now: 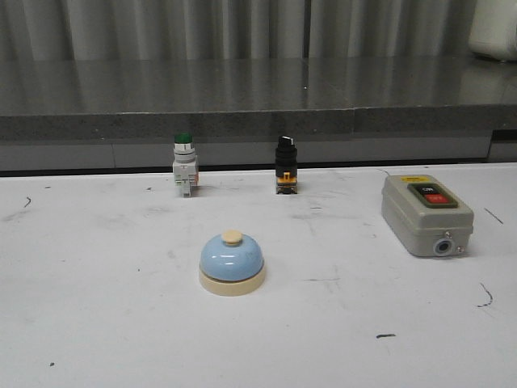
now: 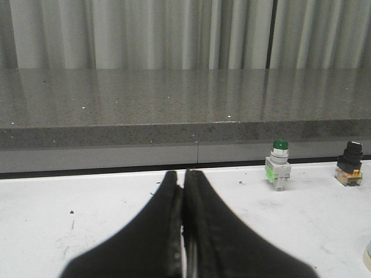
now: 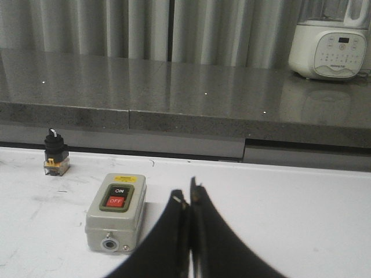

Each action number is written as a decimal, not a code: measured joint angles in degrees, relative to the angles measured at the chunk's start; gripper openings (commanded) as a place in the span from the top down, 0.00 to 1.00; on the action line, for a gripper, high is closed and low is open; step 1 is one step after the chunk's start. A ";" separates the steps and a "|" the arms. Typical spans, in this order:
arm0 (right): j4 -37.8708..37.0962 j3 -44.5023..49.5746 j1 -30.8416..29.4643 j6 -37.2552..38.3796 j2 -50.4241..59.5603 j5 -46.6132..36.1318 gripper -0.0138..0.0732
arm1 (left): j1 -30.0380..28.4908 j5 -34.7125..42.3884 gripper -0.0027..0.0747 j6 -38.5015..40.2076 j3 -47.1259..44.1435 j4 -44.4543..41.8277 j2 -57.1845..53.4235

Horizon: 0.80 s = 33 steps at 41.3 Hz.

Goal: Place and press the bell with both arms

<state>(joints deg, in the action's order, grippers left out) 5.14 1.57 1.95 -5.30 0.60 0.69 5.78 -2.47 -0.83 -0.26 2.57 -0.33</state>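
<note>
The light-blue dome bell (image 1: 232, 263) with a cream base and cream button stands upright on the white table, near the middle of the front view. A sliver of its cream base shows at the edge of the left wrist view (image 2: 367, 256). Neither arm shows in the front view. My left gripper (image 2: 183, 176) is shut and empty, high over the table, left of the bell. My right gripper (image 3: 188, 197) is shut and empty, high over the table, to the right of the grey switch box (image 3: 116, 211).
A green-capped push button (image 1: 184, 165) and a black selector switch (image 1: 285, 165) stand at the table's back edge. The grey switch box (image 1: 426, 214) with red and black buttons lies at the right. A grey counter runs behind the table; a white appliance (image 3: 330, 43) stands on it.
</note>
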 measured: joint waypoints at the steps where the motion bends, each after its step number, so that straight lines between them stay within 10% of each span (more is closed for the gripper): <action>1: 0.00 0.00 0.00 0.00 0.00 0.00 0.92 | 0.00 0.00 0.99 0.00 0.00 0.00 0.00; 33: 0.80 0.00 0.00 0.57 0.00 0.19 0.92 | 0.00 0.00 0.99 0.00 0.00 0.00 0.00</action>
<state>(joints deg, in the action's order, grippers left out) 5.94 1.57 1.95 -4.73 0.60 0.88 5.78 -2.47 -0.83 -0.26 2.57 -0.33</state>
